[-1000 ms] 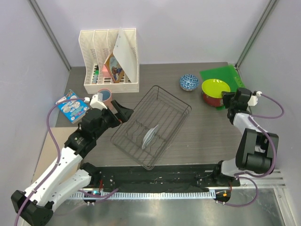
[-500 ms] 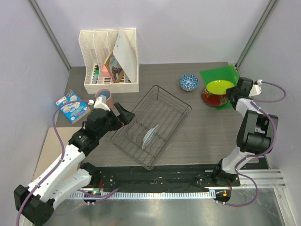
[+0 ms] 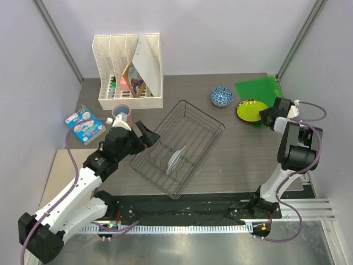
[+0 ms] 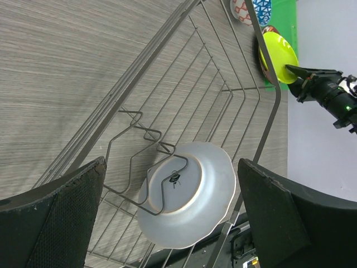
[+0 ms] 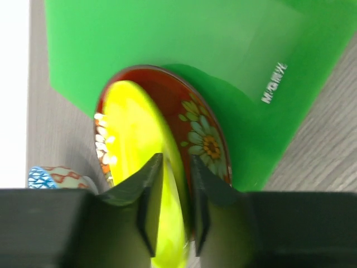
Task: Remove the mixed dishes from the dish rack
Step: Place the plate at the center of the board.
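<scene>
In dish rack (image 4: pixel 278 97), near end: white plate (image 4: pixel 189 195), likely stiff, slick, breakable; grasp upper rim. Left tool (image 4: pixel 170 164) agape; right tool (image 5: pixel 177 167) unclear.

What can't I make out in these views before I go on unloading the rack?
- Right wrist view: whether the right hand grips the lime plate; the rim sits between its jaws, contact too blurred to tell.
- Top view: red plate almost wholly covered by the lime plate.
- Top view: pink cup, lower part hidden by the left arm.
- Left wrist view: blue bowl cut off by the top edge.
</scene>
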